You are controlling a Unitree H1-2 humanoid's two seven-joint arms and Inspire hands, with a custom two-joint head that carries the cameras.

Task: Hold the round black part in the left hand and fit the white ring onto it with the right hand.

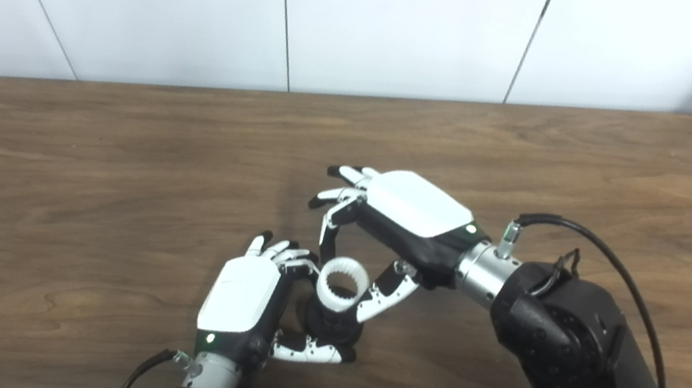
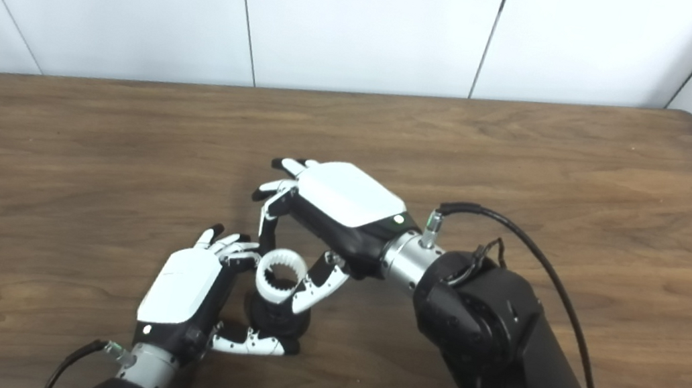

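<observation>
Item 1: my left hand, low near the front edge of the wooden table, back plate up. Its fingers curl round the far side of the round black part, its thumb lies across the near side; the hand is closed on that part.

Item 2: round black part, upright between my left fingers and thumb, close over the table. Whether its base touches the wood I cannot tell.

Item 3: white ring, toothed on its inner face, open end tilted towards the camera. It sits on top of the black part, touching it; how far down it is seated I cannot tell.

Item 4: my right hand, reaching in from the right above the ring. One finger comes down on the ring's far-left rim and the thumb presses its right side, pinching it. The other fingers stay stretched out, holding nothing.
</observation>
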